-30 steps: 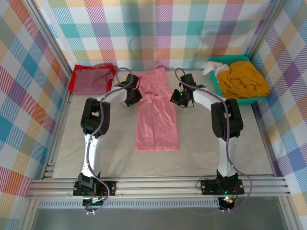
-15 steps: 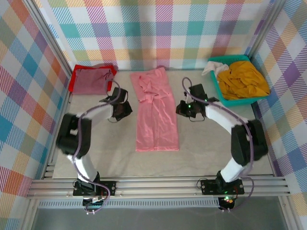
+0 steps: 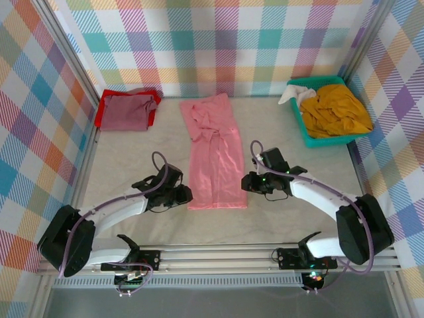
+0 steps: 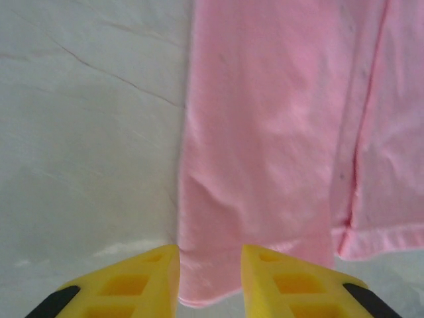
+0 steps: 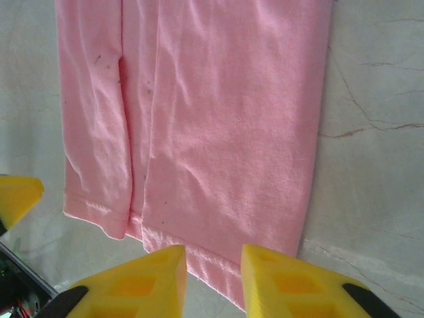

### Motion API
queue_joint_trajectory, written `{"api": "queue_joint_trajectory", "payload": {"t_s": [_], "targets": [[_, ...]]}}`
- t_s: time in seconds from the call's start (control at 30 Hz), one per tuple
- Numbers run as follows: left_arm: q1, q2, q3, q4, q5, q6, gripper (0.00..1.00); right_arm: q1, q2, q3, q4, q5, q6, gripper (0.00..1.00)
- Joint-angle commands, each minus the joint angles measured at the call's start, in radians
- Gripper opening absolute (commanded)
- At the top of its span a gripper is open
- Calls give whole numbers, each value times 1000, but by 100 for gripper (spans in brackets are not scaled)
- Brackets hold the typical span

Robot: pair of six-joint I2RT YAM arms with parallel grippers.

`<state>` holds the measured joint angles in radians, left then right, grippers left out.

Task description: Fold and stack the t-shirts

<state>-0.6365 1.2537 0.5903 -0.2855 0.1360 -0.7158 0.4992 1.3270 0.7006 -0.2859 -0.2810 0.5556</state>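
Note:
A salmon-pink t-shirt (image 3: 215,165) lies folded lengthwise into a long narrow strip down the middle of the table. My left gripper (image 3: 187,195) sits low at its near left corner. In the left wrist view the yellow fingers (image 4: 136,281) stand apart over the pink hem (image 4: 212,285). My right gripper (image 3: 244,183) is at the strip's right edge near the hem. Its jaws (image 5: 213,271) are open too, with the stitched hem (image 5: 212,262) lying flat between them. Neither gripper holds cloth.
A dull maroon t-shirt (image 3: 126,111) lies folded on a red one (image 3: 101,116) at the back left. At the back right, a teal basket (image 3: 331,141) holds a crumpled mustard-yellow t-shirt (image 3: 334,109) and a white cloth (image 3: 290,95). Plaid walls enclose the grey table (image 3: 132,159).
Both arms have swung from the shirt's far half down to its near hem. Both grippers, nearly shut a second ago, now stand partly open.

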Motion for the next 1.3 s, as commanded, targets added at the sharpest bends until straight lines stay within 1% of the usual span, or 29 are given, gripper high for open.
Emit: {"api": "queue_joint_trajectory", "payload": {"t_s": [0.0,0.1,0.23,0.33,0.4,0.47,0.67,0.7,0.77,1.0,1.03,1.07,1.1,1.2,1.27], "targets": [[-20,19,-9,-1,19,-31,31,7,-22,-23,25,42,21,29],[-21,46,-2,-1,11,-31,30,7,-38,-29,22,58,26,29],[-28,49,19,-44,-18,-31,31,7,-79,-46,8,86,31,30],[-28,63,14,-35,-8,-36,31,7,-92,-54,3,102,20,30],[-40,75,8,-10,6,-45,31,7,-86,-53,-1,108,19,31],[-60,86,6,-5,-2,-57,31,7,-76,-49,-9,117,26,30],[-91,88,-4,-1,-28,-85,28,7,-52,-49,2,102,31,30],[-91,87,-4,34,-33,-85,28,7,-48,-51,4,98,30,30],[-94,93,-3,35,-44,-80,23,6,-41,-54,9,91,33,30],[-94,124,-6,50,-75,-79,25,6,-19,-75,15,61,47,30],[-94,127,-9,54,-74,-79,21,7,-17,-78,11,55,51,30],[-93,128,-10,54,-74,-79,13,6,-15,-79,10,43,57,30],[-94,127,-9,50,-77,-80,9,7,-15,-83,13,31,64,31],[-94,107,-13,48,-81,-82,4,7,-12,-97,13,-17,92,34],[-94,89,-21,45,-82,-84,0,6,-3,-104,15,-65,122,39]]}}
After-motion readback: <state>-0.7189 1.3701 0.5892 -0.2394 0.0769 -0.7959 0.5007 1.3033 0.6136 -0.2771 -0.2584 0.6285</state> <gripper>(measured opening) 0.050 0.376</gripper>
